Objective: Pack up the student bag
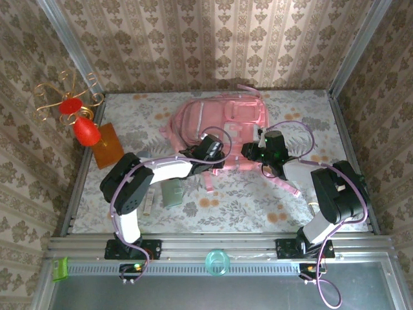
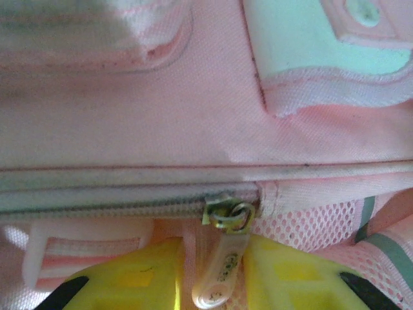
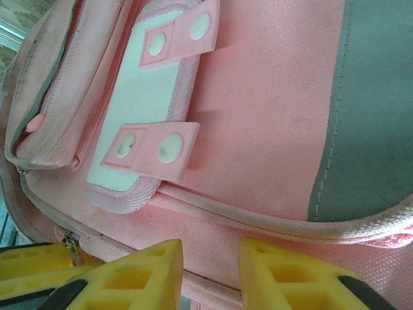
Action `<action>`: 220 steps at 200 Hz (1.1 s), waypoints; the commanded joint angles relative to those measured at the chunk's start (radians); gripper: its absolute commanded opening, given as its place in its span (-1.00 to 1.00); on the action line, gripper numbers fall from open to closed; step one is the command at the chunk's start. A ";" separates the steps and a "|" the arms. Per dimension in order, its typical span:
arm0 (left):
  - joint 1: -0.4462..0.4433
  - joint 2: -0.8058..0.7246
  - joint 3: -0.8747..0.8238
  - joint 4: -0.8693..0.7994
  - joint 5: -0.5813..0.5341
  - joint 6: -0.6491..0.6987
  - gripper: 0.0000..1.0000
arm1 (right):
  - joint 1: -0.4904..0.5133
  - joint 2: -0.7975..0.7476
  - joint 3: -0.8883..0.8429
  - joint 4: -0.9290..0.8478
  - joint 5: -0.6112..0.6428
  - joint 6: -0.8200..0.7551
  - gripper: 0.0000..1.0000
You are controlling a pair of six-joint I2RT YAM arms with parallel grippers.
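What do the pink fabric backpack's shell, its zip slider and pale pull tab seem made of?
Pink backpack shell: woven cloth, likely synthetic, matte; fine weave grain shows. Zip slider: metal, dull brassy glint. Pale pull tab: probably soft moulded plastic or rubber; smooth, rounded, faintly glossy.

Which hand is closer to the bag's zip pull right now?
Left. The zip pull lies between the left hand's fingers; the right hand is off to one side.

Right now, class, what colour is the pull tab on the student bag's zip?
Pale pink pull tab on the student bag; clearest in the left wrist view.
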 commanded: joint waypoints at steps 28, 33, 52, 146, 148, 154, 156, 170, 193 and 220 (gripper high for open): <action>0.017 0.026 0.044 0.033 0.028 0.055 -0.63 | -0.005 0.029 -0.036 -0.084 -0.011 -0.005 -0.40; 0.018 0.027 0.045 0.032 0.029 0.057 -0.66 | -0.006 0.028 -0.034 -0.087 -0.009 -0.006 -0.40; 0.018 0.025 0.042 0.028 0.030 0.053 -0.76 | -0.008 0.026 -0.034 -0.093 -0.005 -0.007 -0.40; 0.016 -0.035 0.000 -0.151 -0.121 0.182 -1.00 | -0.051 0.062 0.045 -0.368 0.186 0.069 -0.50; 0.017 -0.036 0.001 -0.161 -0.126 0.189 -1.00 | -0.052 0.064 0.044 -0.366 0.181 0.072 -0.50; 0.021 -0.036 0.004 -0.185 -0.141 0.209 -1.00 | -0.055 0.069 0.047 -0.370 0.174 0.087 -0.51; 0.022 -0.036 0.006 -0.193 -0.144 0.217 -1.00 | -0.055 0.070 0.048 -0.372 0.176 0.090 -0.51; 0.041 -0.039 0.007 -0.226 -0.151 0.246 -1.00 | -0.055 0.075 0.061 -0.388 0.187 0.103 -0.51; 0.073 -0.058 -0.009 -0.244 -0.111 0.275 -1.00 | -0.058 0.077 0.069 -0.391 0.202 0.121 -0.52; 0.099 -0.099 -0.027 -0.257 -0.033 0.314 -1.00 | -0.060 0.084 0.079 -0.392 0.207 0.130 -0.51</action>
